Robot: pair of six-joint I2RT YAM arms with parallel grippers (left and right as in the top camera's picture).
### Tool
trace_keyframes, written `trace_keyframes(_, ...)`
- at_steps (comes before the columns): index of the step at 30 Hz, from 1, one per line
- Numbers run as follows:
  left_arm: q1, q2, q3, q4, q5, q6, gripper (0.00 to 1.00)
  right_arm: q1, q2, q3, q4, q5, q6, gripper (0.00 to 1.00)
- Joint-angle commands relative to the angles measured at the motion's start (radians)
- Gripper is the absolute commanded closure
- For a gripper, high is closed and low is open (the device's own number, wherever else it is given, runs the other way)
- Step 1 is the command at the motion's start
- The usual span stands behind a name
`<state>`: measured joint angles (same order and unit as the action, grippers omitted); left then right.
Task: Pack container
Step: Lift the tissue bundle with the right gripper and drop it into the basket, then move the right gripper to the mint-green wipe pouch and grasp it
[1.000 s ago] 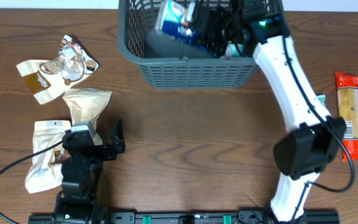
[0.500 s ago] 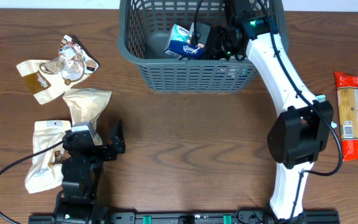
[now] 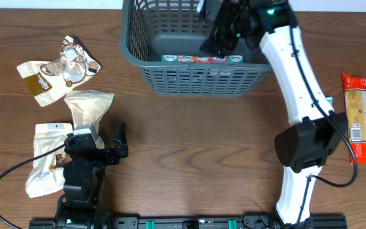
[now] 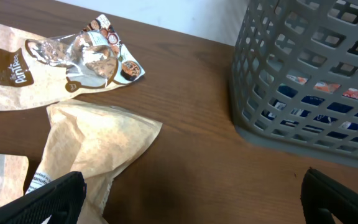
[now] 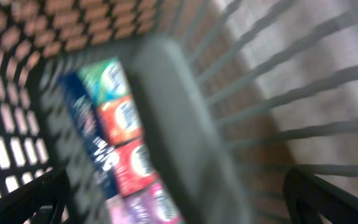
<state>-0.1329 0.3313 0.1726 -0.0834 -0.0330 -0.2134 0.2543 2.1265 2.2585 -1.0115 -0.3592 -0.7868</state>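
One basket, one pack inside it, both grippers let go.

I count one container [image 3: 196, 81] at the far edge of the table [image 3: 189, 146], right of centre, mouth up, its long axis running left to right. One multi-coloured pack [image 3: 199, 59] lies in it along the near wall, parallel to that axis. Three snack packets [image 3: 89, 105], as far as I can tell, sit at the left, and one orange-red packet [image 3: 361, 117] sits at the right. My right gripper [image 3: 216, 39] hangs over the basket, jaws spread and empty; half a second ago it carried that pack, which has since dropped against the wall. My left gripper [image 4: 194, 199] hangs by the left packets, jaws apart, empty, unmoved.
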Motion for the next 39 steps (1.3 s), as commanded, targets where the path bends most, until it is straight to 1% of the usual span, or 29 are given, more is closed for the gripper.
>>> trace_keyframes(1, -0.003, 0.002, 0.023, 0.000, -0.001, -0.010, 0.01, -0.058, -0.084, 0.137, -0.009, 0.002, 0.119, 0.01)
trace_keyframes(4, -0.003, 0.002, 0.023, 0.000, -0.001, -0.010, 0.01, -0.118, -0.123, 0.219, -0.030, 0.038, 0.223, 0.01)
trace_keyframes(8, -0.003, 0.002, 0.023, 0.000, -0.001, -0.010, 0.01, -0.231, -0.199, 0.271, -0.141, 0.188, 0.374, 0.01)
trace_keyframes(10, -0.003, 0.002, 0.023, 0.001, -0.001, -0.010, 0.01, -0.315, -0.245, 0.272, -0.245, 0.283, 0.474, 0.01)
trace_keyframes(13, -0.003, 0.002, 0.023, 0.001, -0.001, -0.010, 0.01, -0.434, -0.276, 0.272, -0.414, 0.272, 0.552, 0.01)
trace_keyframes(16, -0.003, 0.002, 0.023, 0.002, -0.001, -0.010, 0.01, -0.553, -0.279, 0.272, -0.593, 0.235, 0.578, 0.01)
trace_keyframes(18, -0.003, 0.002, 0.023, 0.002, -0.002, -0.010, 0.02, -0.613, -0.279, 0.271, -0.673, 0.208, 0.576, 0.01)
trace_keyframes(21, -0.003, 0.002, 0.023, 0.002, -0.002, -0.010, 0.01, -0.665, -0.296, 0.265, -0.687, 0.191, 0.549, 0.01)
trace_keyframes(25, -0.003, 0.002, 0.023, 0.002, -0.002, -0.010, 0.01, -0.674, -0.364, 0.253, -0.687, 0.171, 0.543, 0.01)
trace_keyframes(29, -0.003, 0.002, 0.023, 0.002, -0.002, -0.010, 0.01, -0.674, -0.479, 0.140, -0.687, 0.159, 0.546, 0.01)
trace_keyframes(39, -0.003, 0.002, 0.023, 0.002, -0.001, -0.010, 0.01, -0.672, -0.865, -0.472, -0.671, 0.116, 0.552, 0.01)
